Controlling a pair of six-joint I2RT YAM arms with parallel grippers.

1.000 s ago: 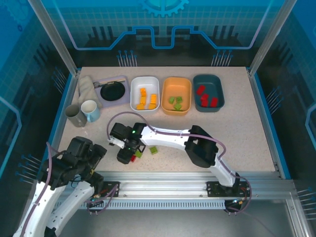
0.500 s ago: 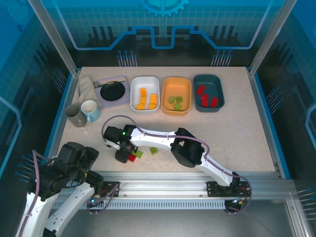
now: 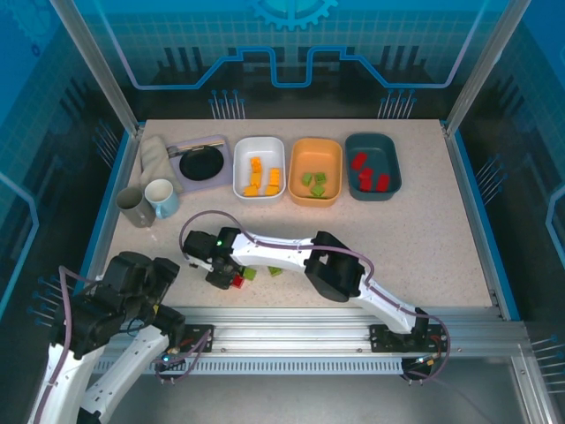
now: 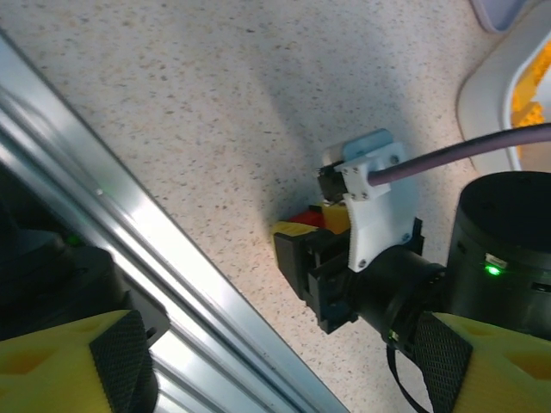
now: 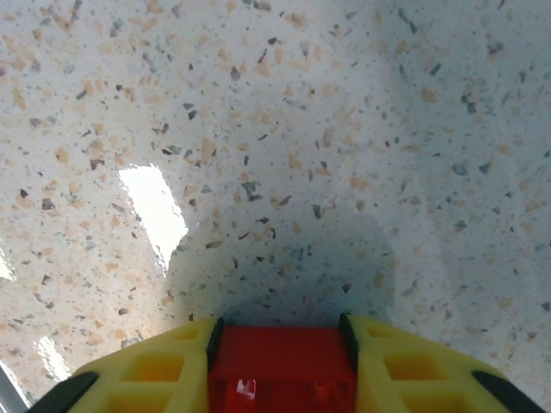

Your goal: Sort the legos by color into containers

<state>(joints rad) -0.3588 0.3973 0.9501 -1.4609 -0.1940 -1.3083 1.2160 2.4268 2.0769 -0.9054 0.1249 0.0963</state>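
Right wrist view: a red brick (image 5: 280,370) is seen clamped in the right gripper (image 5: 281,344), from which the teal tub (image 3: 380,152) is set well back and rightward.

"Can you see the whole red brick (image 5: 281,366)?"
"No. The bottom edge cuts it off. It cuts the yellow fingers (image 5: 146,379) of the right end effector (image 5: 280,344) too, on both sides of the brick."
"And from above?"
"The end effector sits over it. A tiny red bit peeks out."
"What about the left wrist view?"
"The white tub (image 4: 486,103) runs off the right edge. The left end effector (image 4: 282,357) is cut off at the bottom. I see its two dark pads (image 4: 120,361) and some yellow."
"And the little bricks (image 3: 369,177) in the far tubs (image 3: 316,204)?"
"Too small. I can't tell their shapes."
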